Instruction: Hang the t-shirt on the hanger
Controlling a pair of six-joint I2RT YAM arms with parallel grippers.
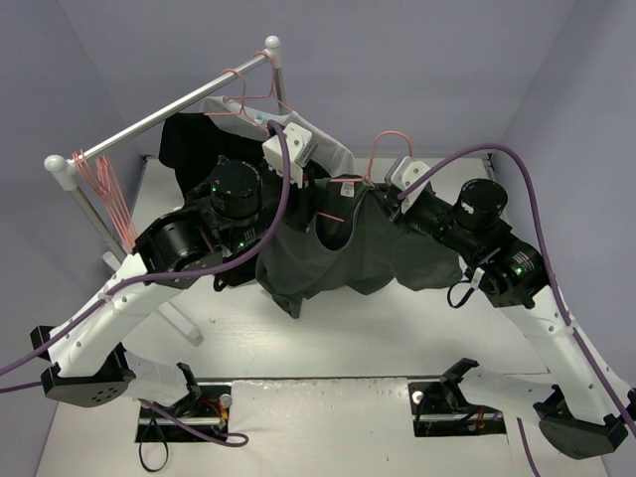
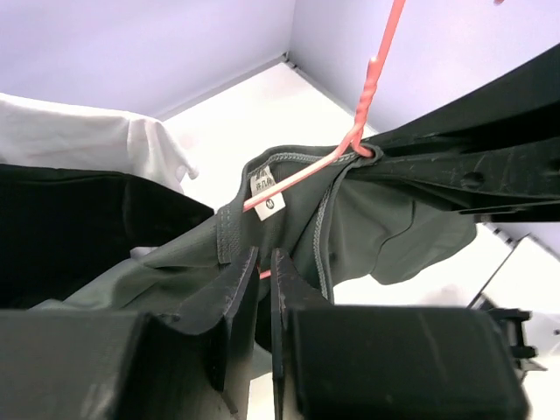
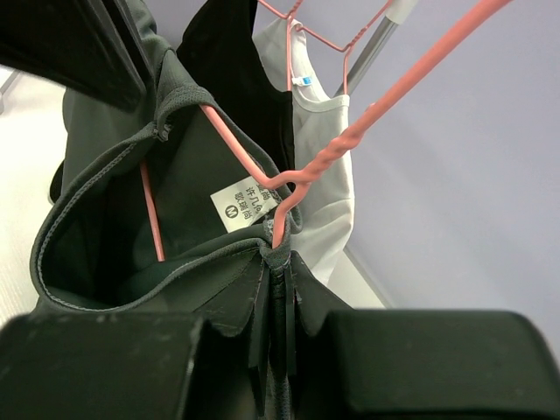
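Fingers (image 3: 259,337) tight on t-shirt (image 3: 105,192) — hanger (image 3: 385,101) half-buried.

The lower bar of the hanger (image 3: 289,179) is partly covered by the t-shirt (image 1: 338,248) in all three views, and we lose its hook at the top edge of the right wrist view. In the left wrist view we cannot tell whether the left claw (image 2: 264,258) pinches cloth, wire or neither. In the top view its fingertips cannot be made out, the left arm (image 1: 229,199) covers much of the black shirt (image 1: 189,139), and the print on the neck label (image 1: 348,187) is too small to read.
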